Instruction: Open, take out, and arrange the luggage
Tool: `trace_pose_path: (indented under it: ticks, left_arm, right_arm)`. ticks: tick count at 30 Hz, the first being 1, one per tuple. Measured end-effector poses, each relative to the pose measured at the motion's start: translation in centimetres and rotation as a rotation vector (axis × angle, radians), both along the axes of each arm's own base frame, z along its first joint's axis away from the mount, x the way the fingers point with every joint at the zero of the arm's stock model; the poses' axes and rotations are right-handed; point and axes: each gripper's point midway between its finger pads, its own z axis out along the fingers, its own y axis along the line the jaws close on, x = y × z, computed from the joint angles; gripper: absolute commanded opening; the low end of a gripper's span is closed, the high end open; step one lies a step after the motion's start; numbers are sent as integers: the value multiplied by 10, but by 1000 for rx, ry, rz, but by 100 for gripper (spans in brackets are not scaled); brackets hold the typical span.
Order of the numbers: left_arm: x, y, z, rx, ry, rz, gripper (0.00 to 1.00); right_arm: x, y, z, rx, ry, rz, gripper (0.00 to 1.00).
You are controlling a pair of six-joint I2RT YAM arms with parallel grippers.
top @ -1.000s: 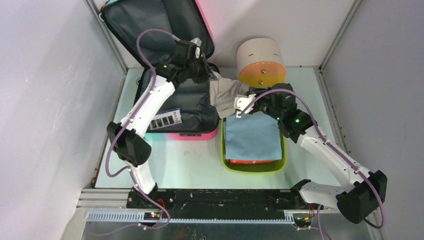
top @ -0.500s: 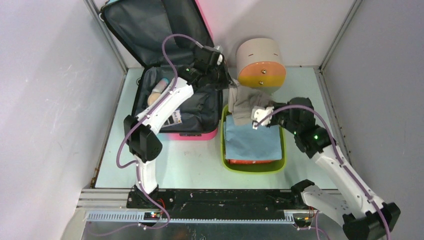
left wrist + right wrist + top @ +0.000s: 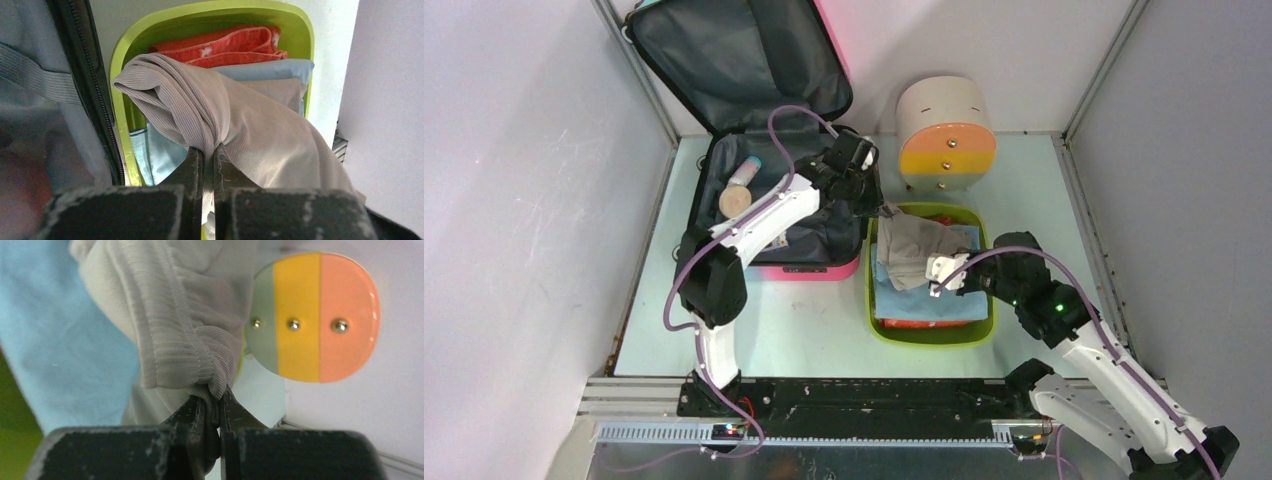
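Observation:
The luggage (image 3: 754,95) lies open at the back left, its lid up and the dark grey lining showing. A bottle and a round disc (image 3: 736,195) rest inside it. A beige ribbed garment (image 3: 914,245) hangs over the lime-green tray (image 3: 874,320). My left gripper (image 3: 886,212) is shut on its left end (image 3: 200,115). My right gripper (image 3: 939,277) is shut on its other end (image 3: 185,340). Blue (image 3: 270,70) and orange (image 3: 225,45) folded cloths lie in the tray beneath it.
A beige cylinder with an orange-yellow face (image 3: 944,130) stands behind the tray, also in the right wrist view (image 3: 312,315). Grey walls enclose the table on the left, right and back. The suitcase's zipper edge (image 3: 95,100) runs just left of the tray.
Both grippers carried the beige garment right and toward me, from the suitcase edge down over the tray. The left arm's move has uncovered the bottle and disc in the suitcase.

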Motion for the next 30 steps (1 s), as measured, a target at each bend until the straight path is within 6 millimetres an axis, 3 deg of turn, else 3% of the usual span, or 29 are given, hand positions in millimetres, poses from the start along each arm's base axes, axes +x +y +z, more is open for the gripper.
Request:
trace_pose_path:
  ticks: [5, 7, 8, 11, 15, 17, 21, 23, 27, 30]
  left_arm:
    - [-2, 3, -3, 21, -3, -19, 5]
    - [-3, 3, -3, 27, -8, -32, 20]
    - [-3, 3, -4, 30, -13, -45, 35]
    - [-6, 5, -3, 44, -28, -85, 60]
    - [-7, 13, -2, 95, -69, -130, 69]
    - [-12, 23, 1, 128, -104, -149, 69]
    - [-45, 56, 18, 179, -267, -208, 60]
    - [-65, 63, 31, 167, -409, -267, 66]
    - [-125, 51, 46, 123, -776, -521, 71]
    - [-160, 29, 35, 117, -948, -713, 72]
  right_arm:
    - [-19, 11, -20, -1, 84, 48, 0]
    - [-27, 10, -30, -1, 131, 49, 0]
    - [-30, 10, -33, 3, 148, 49, 0]
    - [-36, 12, -38, 22, 192, 45, 0]
    - [-44, 13, -50, 56, 237, 27, 0]
    - [-47, 12, -57, 71, 255, 16, 0]
    - [-50, 13, -60, 132, 268, -6, 0]
    - [-48, 14, -56, 174, 267, -23, 0]
    - [-43, 18, -49, 246, 270, -47, 0]
    - [-40, 20, -45, 283, 274, -56, 0]
